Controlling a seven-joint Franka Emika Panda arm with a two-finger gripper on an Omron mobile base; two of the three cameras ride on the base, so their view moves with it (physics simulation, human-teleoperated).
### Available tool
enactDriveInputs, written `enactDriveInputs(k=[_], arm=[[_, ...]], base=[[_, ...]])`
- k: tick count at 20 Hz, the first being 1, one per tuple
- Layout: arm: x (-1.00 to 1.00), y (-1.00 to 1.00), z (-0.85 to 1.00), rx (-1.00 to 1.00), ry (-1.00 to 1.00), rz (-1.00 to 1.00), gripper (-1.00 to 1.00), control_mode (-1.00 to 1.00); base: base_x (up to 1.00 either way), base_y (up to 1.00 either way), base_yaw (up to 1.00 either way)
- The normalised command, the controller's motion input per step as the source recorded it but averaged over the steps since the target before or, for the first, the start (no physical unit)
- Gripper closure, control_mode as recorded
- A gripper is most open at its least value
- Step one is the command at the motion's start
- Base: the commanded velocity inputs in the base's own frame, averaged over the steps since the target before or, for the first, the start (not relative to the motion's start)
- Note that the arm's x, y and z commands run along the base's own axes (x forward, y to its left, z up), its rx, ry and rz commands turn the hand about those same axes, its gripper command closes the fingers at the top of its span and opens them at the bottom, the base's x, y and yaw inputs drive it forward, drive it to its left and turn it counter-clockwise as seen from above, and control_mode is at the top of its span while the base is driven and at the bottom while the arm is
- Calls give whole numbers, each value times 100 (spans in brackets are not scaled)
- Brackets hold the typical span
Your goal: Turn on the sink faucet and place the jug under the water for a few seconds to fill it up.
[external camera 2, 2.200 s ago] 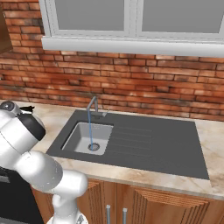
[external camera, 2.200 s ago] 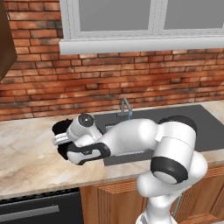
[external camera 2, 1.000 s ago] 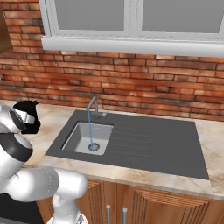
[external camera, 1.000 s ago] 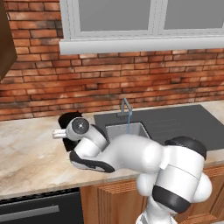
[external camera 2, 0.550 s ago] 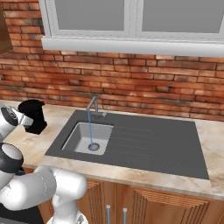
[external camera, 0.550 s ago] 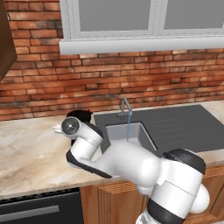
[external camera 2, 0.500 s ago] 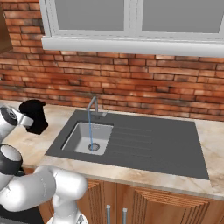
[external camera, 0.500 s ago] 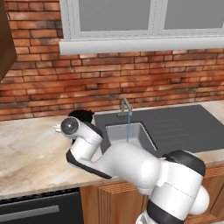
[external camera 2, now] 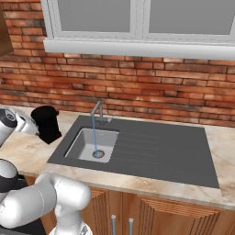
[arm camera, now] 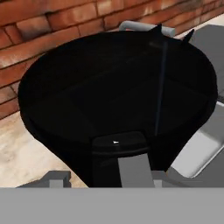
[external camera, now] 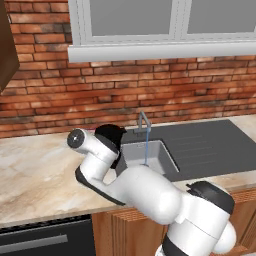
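The black jug (external camera 2: 47,122) stands upright by the counter's left side, just left of the sink's dark surround (external camera 2: 151,151). I cannot tell whether its base touches the counter. My gripper (external camera 2: 34,126) reaches it from the left and is shut on its handle; in the hand view the grey-striped handle (arm camera: 132,169) sits between the fingers of the gripper (arm camera: 113,178). In the left base view my wrist partly covers the jug (external camera: 113,136). The sink faucet (external camera 2: 97,110) is running: a thin blue stream of water (external camera 2: 94,135) falls to the drain of the sink (external camera 2: 81,148).
A red brick wall (external camera 2: 137,92) and a window sill (external camera 2: 137,46) rise behind the counter. The beige marble counter (external camera: 35,175) stretches left of the sink. The draining board (external camera 2: 160,151) lies right of the basin. My own arm (external camera: 135,190) spans the counter's front.
The jug has shifted right, toward the sink, with my gripper on its handle. My arm has swung the same way. The water keeps running.
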Motion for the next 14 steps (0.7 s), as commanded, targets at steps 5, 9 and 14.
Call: enactDriveInputs(k=[5,9,14], arm=[[4,-47,4,6,15,-18,100,-100],[6,-54,0,5,6,-4,100,-100],[2,-47,0,4,2,0,100,-100]], base=[[0,0,0],[0,0,0],[0,0,0]])
